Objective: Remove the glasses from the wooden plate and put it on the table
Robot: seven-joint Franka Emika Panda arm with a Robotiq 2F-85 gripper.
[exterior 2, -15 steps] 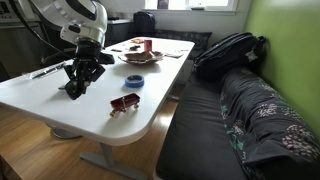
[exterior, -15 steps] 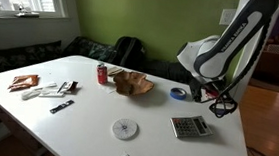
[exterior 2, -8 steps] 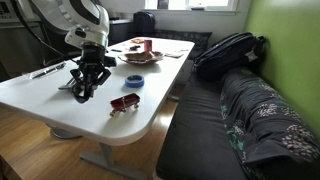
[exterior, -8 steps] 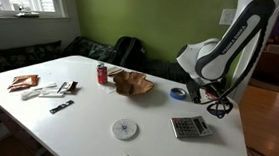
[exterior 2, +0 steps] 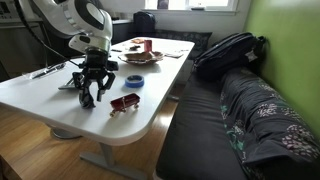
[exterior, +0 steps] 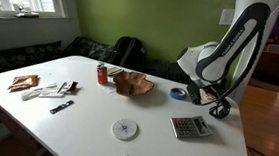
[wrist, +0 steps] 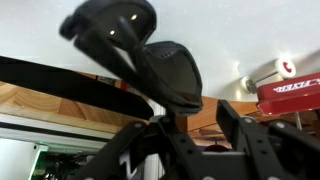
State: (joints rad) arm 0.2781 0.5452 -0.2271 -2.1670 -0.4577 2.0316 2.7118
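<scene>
The wooden plate (exterior: 134,86) sits at the far middle of the white table (exterior: 86,124); it also shows in an exterior view (exterior 2: 137,58). A small dark shape on it (exterior: 128,79) is too small to tell. My gripper (exterior: 217,108) hangs over the table's right end, well away from the plate, beyond the blue tape ring (exterior: 178,93). In an exterior view it (exterior 2: 88,99) points down just above the table, fingers apart, with the glasses at their tips. The wrist view (wrist: 185,125) shows the dark glasses at the fingers.
A red can (exterior: 103,74) stands beside the plate. A grey calculator (exterior: 189,127) and a round white disc (exterior: 124,128) lie nearer the front. A small dark red object (exterior 2: 124,103) lies close to the gripper. Packets and tools (exterior: 39,86) lie at the left end. A couch with a backpack (exterior 2: 228,52) runs along the table.
The gripper has moved down a little over the table's end and opened its fingers. Nothing on the table has moved.
</scene>
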